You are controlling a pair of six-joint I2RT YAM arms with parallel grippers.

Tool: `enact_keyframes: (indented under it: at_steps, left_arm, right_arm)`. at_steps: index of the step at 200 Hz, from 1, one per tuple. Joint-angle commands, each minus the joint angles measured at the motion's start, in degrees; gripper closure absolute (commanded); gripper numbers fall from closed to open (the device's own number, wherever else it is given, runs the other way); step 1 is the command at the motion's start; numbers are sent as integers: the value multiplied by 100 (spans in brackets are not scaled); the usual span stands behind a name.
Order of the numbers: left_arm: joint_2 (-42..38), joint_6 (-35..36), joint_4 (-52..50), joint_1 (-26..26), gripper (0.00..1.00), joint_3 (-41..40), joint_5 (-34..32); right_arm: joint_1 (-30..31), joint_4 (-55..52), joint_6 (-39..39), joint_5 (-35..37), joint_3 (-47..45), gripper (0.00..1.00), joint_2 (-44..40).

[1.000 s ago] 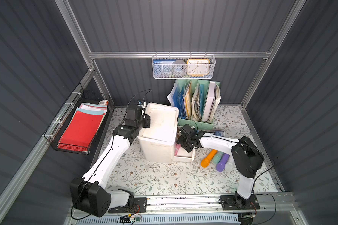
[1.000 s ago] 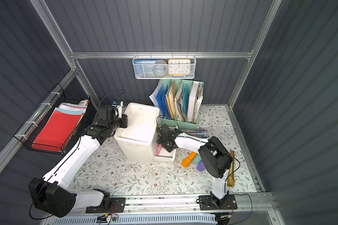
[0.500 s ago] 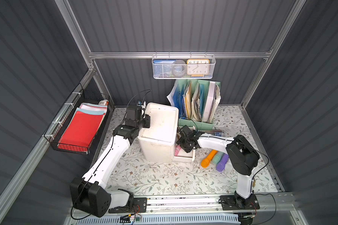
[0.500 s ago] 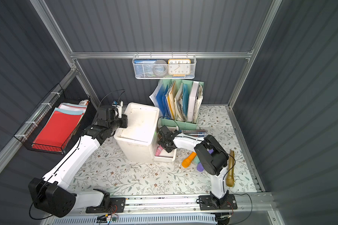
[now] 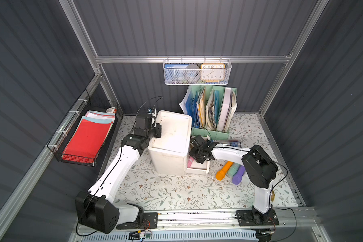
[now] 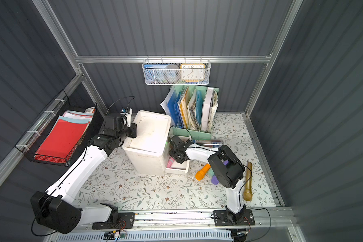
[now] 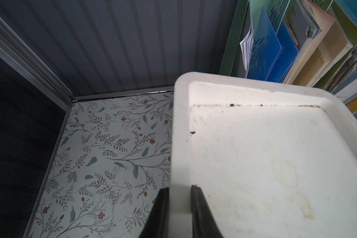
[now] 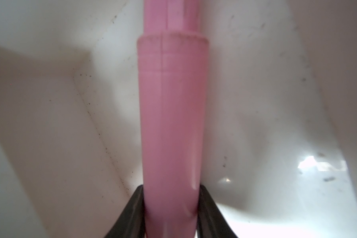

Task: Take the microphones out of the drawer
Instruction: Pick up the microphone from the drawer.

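Hand of right arm (image 8: pixel 171 187) inside drawer (image 8: pixel 50 123), snug around pink microphone (image 8: pixel 171 103).

Microphone (image 8: pixel 171 123): pink. Drawer (image 5: pixel 198 170): white. Cabinet (image 5: pixel 172 134): white, with faint yellowish stains on top. Mat (image 5: pixel 166 188): pale, printed with grey-green leafy sprigs and small rust-red flowers. Orange microphone (image 5: pixel 223 172), mint microphone (image 5: pixel 233 168), purple microphone (image 5: pixel 238 177) and gold microphone (image 6: pixel 247 182): each one plain colour. Walls (image 5: pixel 176 27): dark grey, ribbed. Folder (image 5: pixel 86 140): red. Wire basket (image 5: pixel 76 159): black. File rack (image 5: pixel 210 133): mint green. Clock (image 5: pixel 212 72): orange frame, white face. Arms (image 5: pixel 117 167): white, with black joints.
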Motion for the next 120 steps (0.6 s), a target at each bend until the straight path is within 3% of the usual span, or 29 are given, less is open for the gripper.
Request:
enact_keyframes:
  at_steps: [1, 120]
  left_arm:
    - [290, -97, -772, -35, 94, -439, 258]
    - [281, -97, -762, -35, 93, -439, 250]
  right_arm:
    - [56, -164, -149, 176, -45, 79, -127]
    - [52, -1551, -1545, 1309, 617, 82, -1039]
